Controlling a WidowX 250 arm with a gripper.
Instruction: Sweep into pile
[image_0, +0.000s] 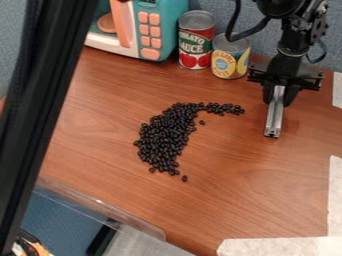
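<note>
Black beans (163, 139) were spread at eight o'clock from the gripper (278, 96), by which a silver metal bar (274, 118), probably the sweeping tool, was pinched.

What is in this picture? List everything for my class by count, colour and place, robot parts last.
Beans: too many to count, black, loose curved heap mid-table
Toy microwave: 1, teal, white and salmon, top left
Cans: 2, red-labelled and yellow-labelled, right of microwave
Table: 1, brown, centre
White strips: 3 stretches, right and bottom edges
Clear edging: 1, table's lower-left edge
Post: 1, black, left
Partition: 1, blue-grey, behind
Bar: 1, silver, in end effector
Arm: 1, black, upper right
End effector: 1, black, below arm
</note>
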